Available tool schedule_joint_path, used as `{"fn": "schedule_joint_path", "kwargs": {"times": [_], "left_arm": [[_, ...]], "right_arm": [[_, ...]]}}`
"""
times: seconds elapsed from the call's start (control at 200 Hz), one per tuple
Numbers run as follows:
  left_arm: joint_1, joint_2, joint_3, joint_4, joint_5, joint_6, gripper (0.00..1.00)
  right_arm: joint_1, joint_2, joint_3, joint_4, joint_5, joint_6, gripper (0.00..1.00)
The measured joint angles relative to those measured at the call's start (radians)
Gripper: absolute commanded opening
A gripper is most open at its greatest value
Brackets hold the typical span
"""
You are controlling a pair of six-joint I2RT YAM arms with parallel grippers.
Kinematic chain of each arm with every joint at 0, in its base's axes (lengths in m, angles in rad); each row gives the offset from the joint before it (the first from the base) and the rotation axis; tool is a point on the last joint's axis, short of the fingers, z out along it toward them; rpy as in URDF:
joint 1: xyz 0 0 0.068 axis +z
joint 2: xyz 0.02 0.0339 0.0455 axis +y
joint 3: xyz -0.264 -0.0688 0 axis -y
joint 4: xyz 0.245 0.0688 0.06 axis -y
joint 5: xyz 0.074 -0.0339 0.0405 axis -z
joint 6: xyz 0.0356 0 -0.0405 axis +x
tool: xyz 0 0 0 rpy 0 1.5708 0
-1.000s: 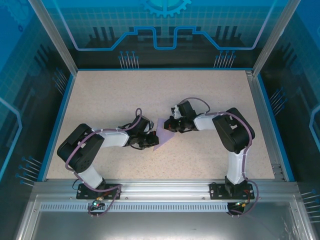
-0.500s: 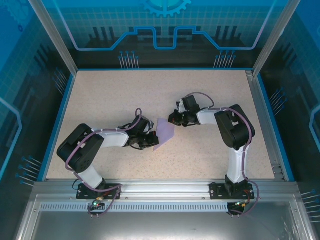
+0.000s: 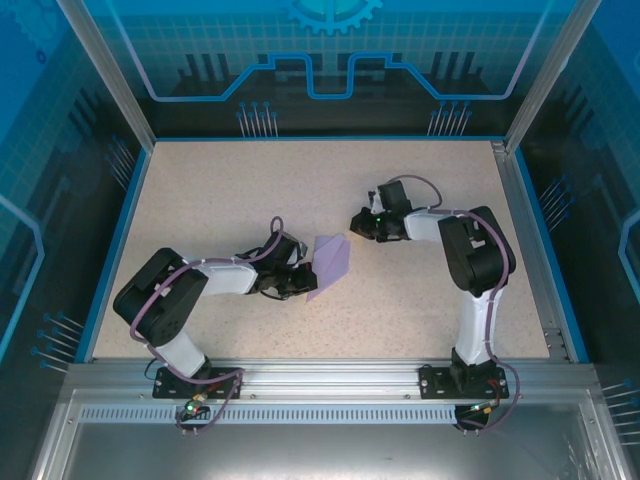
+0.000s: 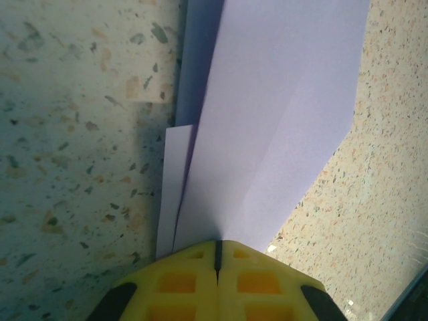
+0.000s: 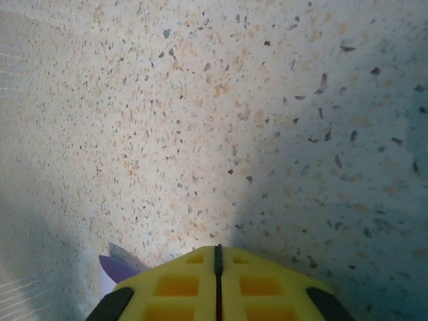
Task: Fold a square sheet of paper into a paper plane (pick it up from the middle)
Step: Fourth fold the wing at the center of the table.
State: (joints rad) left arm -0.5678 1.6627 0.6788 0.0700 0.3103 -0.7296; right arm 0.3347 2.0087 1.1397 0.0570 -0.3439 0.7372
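Left gripper (image 3: 302, 285) low over the middle of the speckled table (image 3: 220, 190), yellow fingers (image 4: 180, 287) pressed together with no gap along the seam. Clamps the near end of the lavender paper (image 3: 332, 258). Seen from the left wrist, paper (image 4: 281, 114) fanning away from the fingertips as a broad folded panel with faint diagonal creases, a narrower layer peeking out beneath along its left edge, and a slanted lower right edge. Seen from above, a slanted four-sided shape, stretching from the left fingertips up and to the right, roughly at the table's centre, between the two arms. Right gripper (image 3: 358, 222) just past the paper's far right corner, near it yet apart from it, pointing left. Seen from the right wrist, right gripper (image 5: 217, 254) closed tight, seam a thin dark line, nothing between the fingers, bare speckled surface ahead. Small purple corner of the paper (image 5: 114, 269) poking out at the left beside those fingers. Cannot tell whether it touches them.
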Motion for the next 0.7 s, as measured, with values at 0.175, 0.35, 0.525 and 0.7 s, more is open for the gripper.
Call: {"fn": "schedule_joint_path", "kwargs": {"times": [0.175,0.35,0.525,0.7], "left_arm": [[0.000,0.000,0.000,0.000,0.000,0.000,0.00],[0.000,0.000,0.000,0.000,0.000,0.000,0.00],[0.000,0.000,0.007,-0.013,0.000,0.000,0.00],[0.000,0.000,0.014,-0.031,0.000,0.004,0.00]], "right_arm": [[0.021,-0.097,-0.001,-0.004,-0.023,-0.006,0.07],[0.126,-0.130,-0.041,0.063,-0.078,0.019,0.06],[0.196,-0.110,-0.110,0.092,-0.110,0.063,0.05],[0.204,-0.085,-0.150,0.102,-0.109,0.083,0.04]]}}
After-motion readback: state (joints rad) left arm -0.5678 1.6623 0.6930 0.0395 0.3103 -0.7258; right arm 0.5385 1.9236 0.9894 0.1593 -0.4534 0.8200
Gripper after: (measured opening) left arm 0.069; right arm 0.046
